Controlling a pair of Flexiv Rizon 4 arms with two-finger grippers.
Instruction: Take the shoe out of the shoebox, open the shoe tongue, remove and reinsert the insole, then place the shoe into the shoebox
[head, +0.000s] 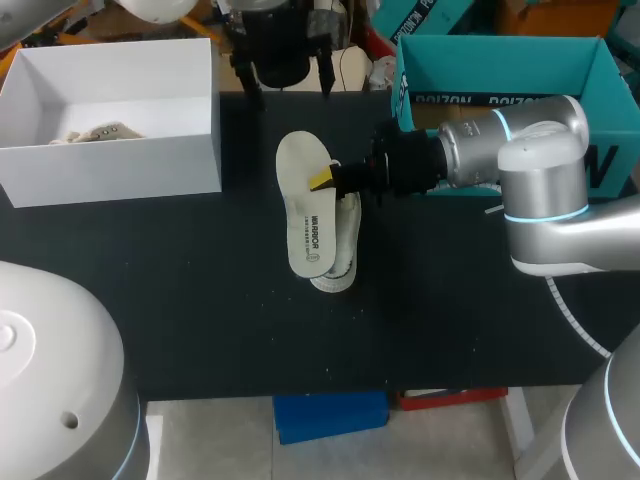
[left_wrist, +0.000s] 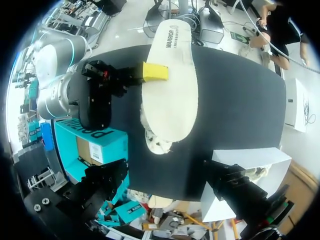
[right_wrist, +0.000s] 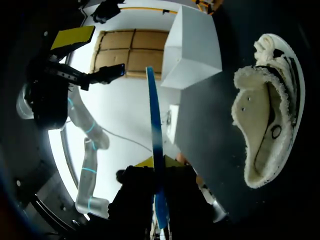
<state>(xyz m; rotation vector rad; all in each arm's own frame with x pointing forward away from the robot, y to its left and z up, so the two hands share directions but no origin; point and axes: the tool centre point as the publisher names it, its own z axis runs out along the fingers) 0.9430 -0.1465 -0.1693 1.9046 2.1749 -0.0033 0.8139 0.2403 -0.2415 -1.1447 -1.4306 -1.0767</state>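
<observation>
Status: shoe (right_wrist: 265, 125) is out of any box and lies mid-desk, mouth gaping toward the right wrist camera, so tongue judged opened. Insole (head: 305, 225) is out: right pincer (head: 328, 180) is clamped on its edge, holding it over the shoe and covering most of it from above. Left pincer (head: 288, 88) hangs spread wide and empty over the far edge of the desk (head: 220, 300). Left to do, by my reading: insole back in, then shoe boxed. Two boxes: teal box (head: 480, 70) just behind the right wrist, and white box (head: 110, 165) at far left with something pale inside; cannot tell which is the target. Room: shoe is well away from every desk edge, with open surface on the near side. Tight spot: right forearm against the teal box wall.
</observation>
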